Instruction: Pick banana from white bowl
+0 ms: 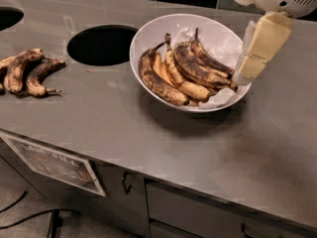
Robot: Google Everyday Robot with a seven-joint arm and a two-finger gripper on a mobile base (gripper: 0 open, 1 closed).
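My gripper (246, 72) hangs at the right rim of the white bowl (148, 33); I cannot tell whether it is spread or pinched. The banana (198, 69), the darkest, lies in that bowl among yellower ones. On the cabinet sign (54, 162) I can read only "FILL".

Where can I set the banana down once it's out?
Bare counter in front of the white bowl and right of it. Almost no gap between the round hole and loose bananas. Crowded: bowl's right rim, where the gripper hangs.
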